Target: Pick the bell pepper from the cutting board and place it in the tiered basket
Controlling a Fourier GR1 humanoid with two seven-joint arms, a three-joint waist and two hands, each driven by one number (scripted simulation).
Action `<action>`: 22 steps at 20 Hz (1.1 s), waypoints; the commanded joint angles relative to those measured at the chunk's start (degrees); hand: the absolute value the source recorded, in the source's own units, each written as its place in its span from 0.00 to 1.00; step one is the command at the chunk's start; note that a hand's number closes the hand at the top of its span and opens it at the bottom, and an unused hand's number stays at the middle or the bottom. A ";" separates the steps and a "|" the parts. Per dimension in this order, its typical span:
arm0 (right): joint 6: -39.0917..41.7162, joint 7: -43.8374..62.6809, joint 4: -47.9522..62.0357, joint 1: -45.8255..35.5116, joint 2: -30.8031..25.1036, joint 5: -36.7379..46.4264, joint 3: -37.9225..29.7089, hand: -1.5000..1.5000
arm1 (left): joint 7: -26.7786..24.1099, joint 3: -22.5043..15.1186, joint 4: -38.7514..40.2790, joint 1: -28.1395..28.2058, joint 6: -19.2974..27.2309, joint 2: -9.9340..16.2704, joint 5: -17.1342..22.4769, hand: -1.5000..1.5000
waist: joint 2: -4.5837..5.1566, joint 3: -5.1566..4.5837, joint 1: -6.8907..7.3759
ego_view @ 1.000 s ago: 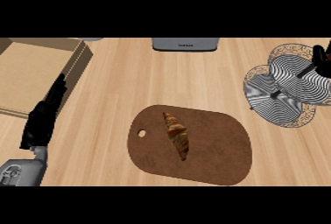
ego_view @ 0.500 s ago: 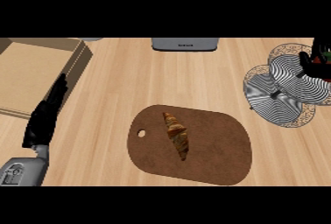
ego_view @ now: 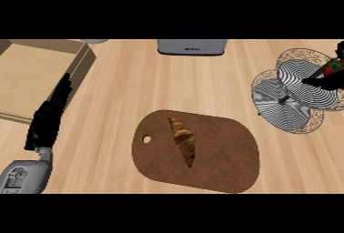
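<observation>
Right hand (ego_view: 327, 78) grips the bell pepper (ego_view: 334, 67) over the tiered basket (ego_view: 295, 98) at the counter's right edge. Left hand (ego_view: 48, 116) rests with fingers straight near the left edge

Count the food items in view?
2. A croissant lies on the cutting board. A red bell pepper is in the right hand over the tiered basket, partly hidden by the fingers. More could be hidden there.

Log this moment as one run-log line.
right black hand: curled on red bell pepper, over wire tiered basket | left black hand: open, beside cardboard box | brown cutting board: croissant only
</observation>
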 commanded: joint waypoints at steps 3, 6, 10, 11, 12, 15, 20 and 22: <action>-0.36 -1.95 5.14 -0.12 0.84 -5.71 -6.55 0.00 | 3.29 -0.06 -3.76 0.31 -0.70 0.03 0.16 0.50 | 0.74 1.12 -0.08; 1.29 -0.94 3.79 -0.80 -0.43 -9.10 -9.78 0.00 | -2.79 0.95 0.86 2.41 0.29 -0.81 -0.82 0.50 | 0.76 1.04 -0.67; 2.42 1.73 4.37 -0.85 -4.57 -11.24 -13.66 0.00 | -3.18 0.79 -2.29 5.90 0.21 -1.34 -0.99 0.50 | 0.58 1.04 -0.61; 1.83 3.46 11.30 -6.65 -4.95 -9.85 -13.16 0.00 | 0.78 -0.26 -2.26 1.00 -0.12 -1.83 -1.38 0.50 | 0.90 1.07 0.05; 7.19 2.09 8.95 -2.23 -10.26 -13.15 -16.58 0.00 | 1.45 2.22 -3.06 1.74 -1.85 0.68 0.66 0.50 | 0.61 1.07 -0.82; 11.94 2.34 16.22 -2.66 -14.72 -14.69 -18.87 0.00 | 0.26 1.62 -0.79 0.40 -0.36 -0.97 -0.70 0.50 | 0.98 1.11 -0.55; 18.95 -3.41 26.81 -2.23 -23.49 -15.47 -21.28 0.00 | -0.42 1.00 -1.88 1.34 -0.59 -1.45 -1.49 0.50 | 1.22 1.17 0.20; 18.67 -10.73 30.12 1.28 -24.97 -14.00 -21.04 0.00 | 0.43 0.28 -1.46 1.26 -1.10 -1.93 -1.66 0.50 | 1.33 1.24 0.36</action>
